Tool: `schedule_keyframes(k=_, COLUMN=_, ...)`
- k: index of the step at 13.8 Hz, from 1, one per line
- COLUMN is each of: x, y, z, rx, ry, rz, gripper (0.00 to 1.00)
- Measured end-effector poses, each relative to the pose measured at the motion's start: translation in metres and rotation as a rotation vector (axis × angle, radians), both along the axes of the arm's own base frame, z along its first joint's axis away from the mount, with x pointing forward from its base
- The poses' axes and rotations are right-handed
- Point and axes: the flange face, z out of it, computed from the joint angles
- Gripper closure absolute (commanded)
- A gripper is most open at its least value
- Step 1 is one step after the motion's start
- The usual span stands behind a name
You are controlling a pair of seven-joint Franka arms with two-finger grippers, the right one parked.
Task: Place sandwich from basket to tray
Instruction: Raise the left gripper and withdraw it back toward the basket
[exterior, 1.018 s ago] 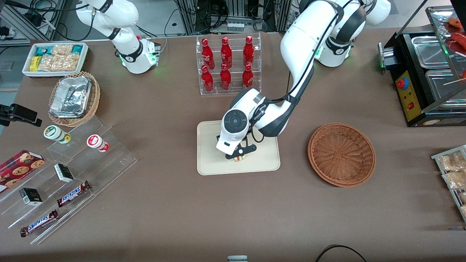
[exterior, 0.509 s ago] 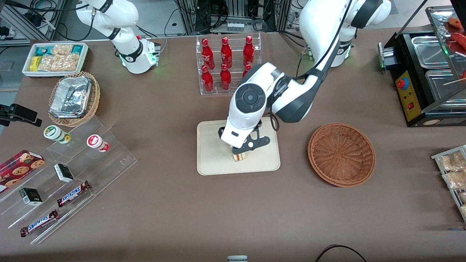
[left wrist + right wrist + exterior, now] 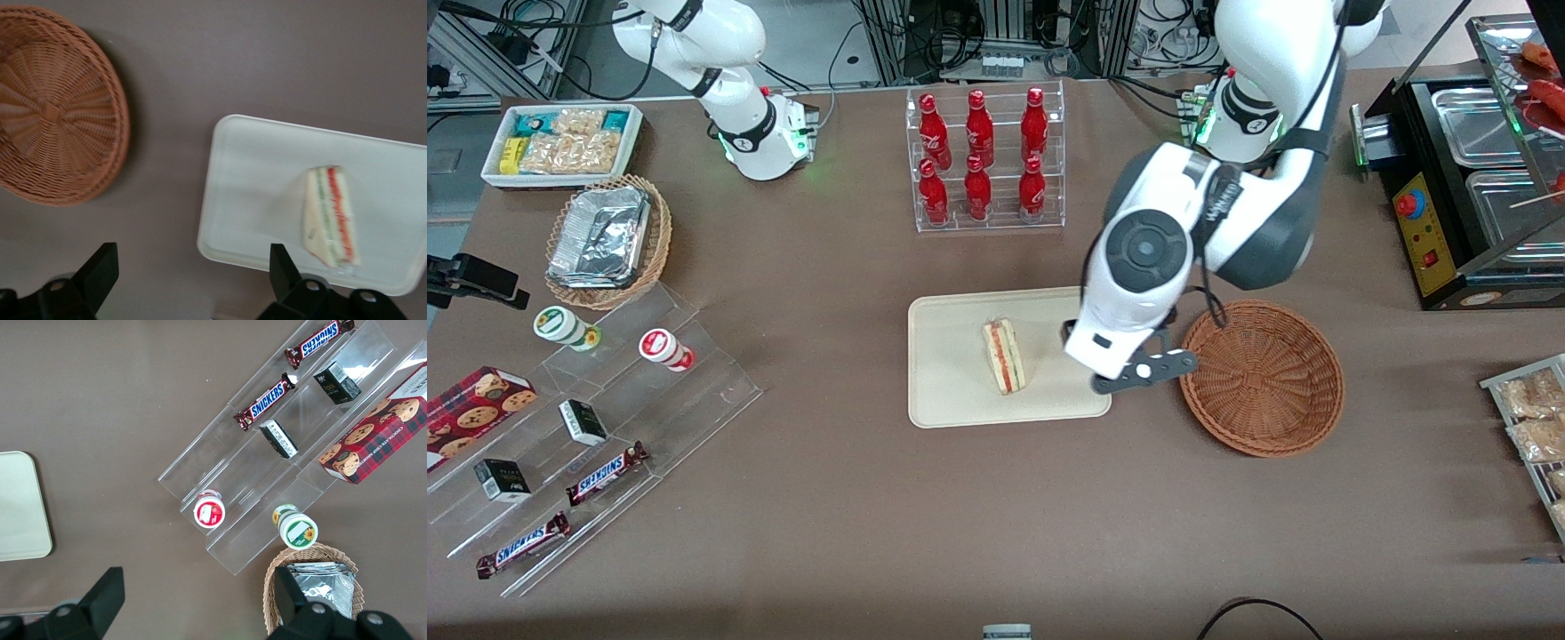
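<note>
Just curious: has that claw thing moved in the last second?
Yes. The gripper, open, left the sandwich on the tray and shifted toward the basket, now above the tray's edge.

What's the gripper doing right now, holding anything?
Gripper: open and empty, raised over the table between the tray and the basket. The sandwich lies on the tray, apart from the fingers.

Mock snack shop: bottle rack [image 3: 984, 160], Snickers bars [image 3: 605, 472].

Six red bottles [image 3: 983, 151] in clear rack, Snickers bars [image 3: 605, 473] on acrylic steps.
</note>
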Motion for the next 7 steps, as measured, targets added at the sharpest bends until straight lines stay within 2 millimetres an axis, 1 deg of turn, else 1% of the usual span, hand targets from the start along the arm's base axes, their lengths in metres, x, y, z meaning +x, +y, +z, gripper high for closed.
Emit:
schedule_keyframes(k=1, x=0.004, y=0.017, z=0.0, rx=0.006, ry=0.005, rz=-0.006, gripper=0.0)
schedule_keyframes(k=3, x=0.014, y=0.052, z=0.009, rx=0.003, ry=0.005, rz=-0.026, gripper=0.0)
schedule_keyframes(k=5, x=0.02, y=0.091, z=0.024, rx=-0.008, ry=-0.002, rz=-0.052, gripper=0.0)
schedule_keyframes(k=7, x=0.021, y=0.129, z=0.042, rx=-0.027, ry=-0.007, rz=-0.098, gripper=0.0)
